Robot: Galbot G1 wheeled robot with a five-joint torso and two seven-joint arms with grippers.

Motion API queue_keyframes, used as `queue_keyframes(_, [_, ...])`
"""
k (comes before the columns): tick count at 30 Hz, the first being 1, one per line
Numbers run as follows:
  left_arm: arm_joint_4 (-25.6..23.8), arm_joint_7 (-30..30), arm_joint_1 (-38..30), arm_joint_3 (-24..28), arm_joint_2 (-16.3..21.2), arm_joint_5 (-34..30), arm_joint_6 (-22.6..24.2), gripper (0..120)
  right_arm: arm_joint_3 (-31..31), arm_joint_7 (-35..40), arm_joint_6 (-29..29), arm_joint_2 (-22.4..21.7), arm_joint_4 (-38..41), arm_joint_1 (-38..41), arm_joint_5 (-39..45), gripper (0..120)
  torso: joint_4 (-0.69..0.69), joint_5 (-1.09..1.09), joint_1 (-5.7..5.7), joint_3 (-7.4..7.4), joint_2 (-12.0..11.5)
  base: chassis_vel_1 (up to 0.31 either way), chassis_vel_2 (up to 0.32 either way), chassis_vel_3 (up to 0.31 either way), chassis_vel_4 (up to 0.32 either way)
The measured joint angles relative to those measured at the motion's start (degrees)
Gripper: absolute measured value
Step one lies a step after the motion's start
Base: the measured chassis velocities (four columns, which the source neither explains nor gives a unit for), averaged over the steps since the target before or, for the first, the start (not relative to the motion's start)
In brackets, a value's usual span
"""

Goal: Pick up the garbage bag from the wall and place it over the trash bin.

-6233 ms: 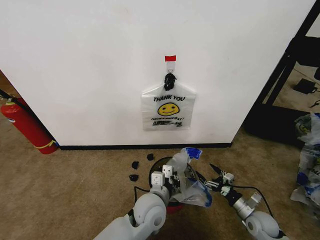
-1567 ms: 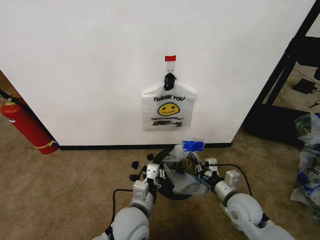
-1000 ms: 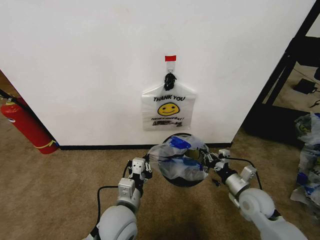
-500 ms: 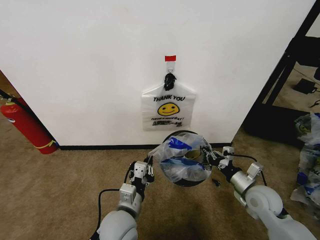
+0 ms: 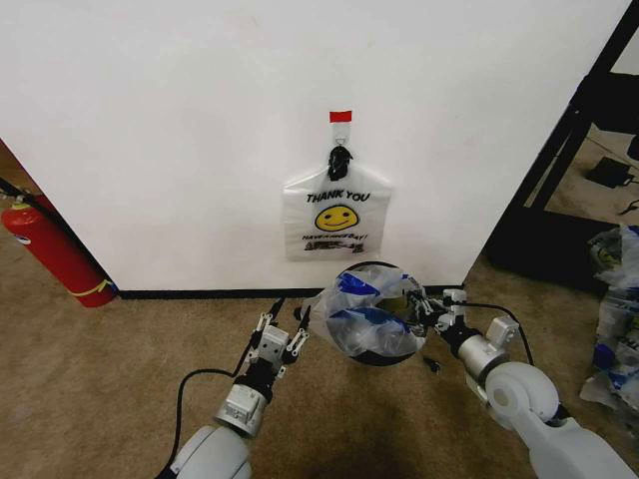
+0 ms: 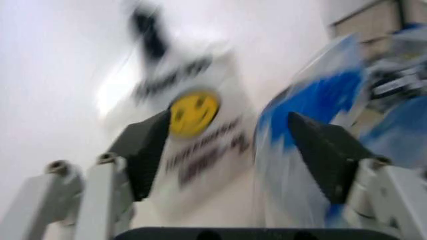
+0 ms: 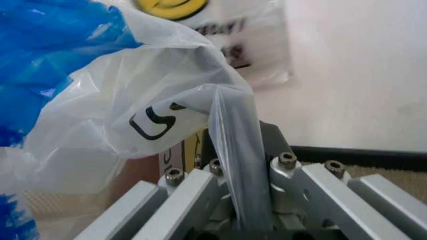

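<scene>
The garbage bag [image 5: 361, 319], thin crinkled translucent plastic with blue patches, sat bunched over the mouth of the trash bin [image 5: 377, 356], whose black round rim showed behind and below it on the brown carpet [image 5: 120, 369]. The right gripper [image 5: 417, 308] was clenched on the bag's edge at the bin's right side; in the right wrist view a twisted strip of the film [image 7: 235, 165] ran down between its metal fingers [image 7: 190, 197], and black printed strokes showed on the plastic, too partial to read. The left gripper [image 5: 281, 333] stood just left of the bag, released, its two dark pads [image 6: 148, 150] spread wide with nothing between them, apart from the plastic.

Behind, on the plain white wall [image 5: 180, 130] with its black baseboard [image 5: 200, 293], a second flat white bag [image 5: 335, 222] hung by black-knotted handles from a small hook [image 5: 340, 130] under a red tape strip [image 5: 340, 117]. It read "THANK YOU" above a yellow smiley; the smaller lines beneath could not be read. A red fire extinguisher [image 5: 50, 251] leaned near the wall's left corner, well apart from the bin.
</scene>
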Motion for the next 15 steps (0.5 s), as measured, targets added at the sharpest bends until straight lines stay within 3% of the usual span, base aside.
queue_keyframes(5, [3.9, 5.0, -3.3, 0.3, 2.2, 10.6, -7.0, 97, -2.0, -3.8, 4.1, -0.4, -0.6, -0.2, -9.4, 1, 0.01, 0.01, 0.0, 0.0, 0.0, 0.0, 0.0, 0.0, 0.0])
queue_keyframes(15, [7.6, 8.4, -4.1, 1.6, 4.3, 17.5, -10.3, 98, -3.4, -5.0, 7.0, -1.2, -0.9, 0.3, -15.1, 1, 0.02, 0.0, 0.0, 0.0, 0.0, 0.0, 0.0, 0.0, 0.0])
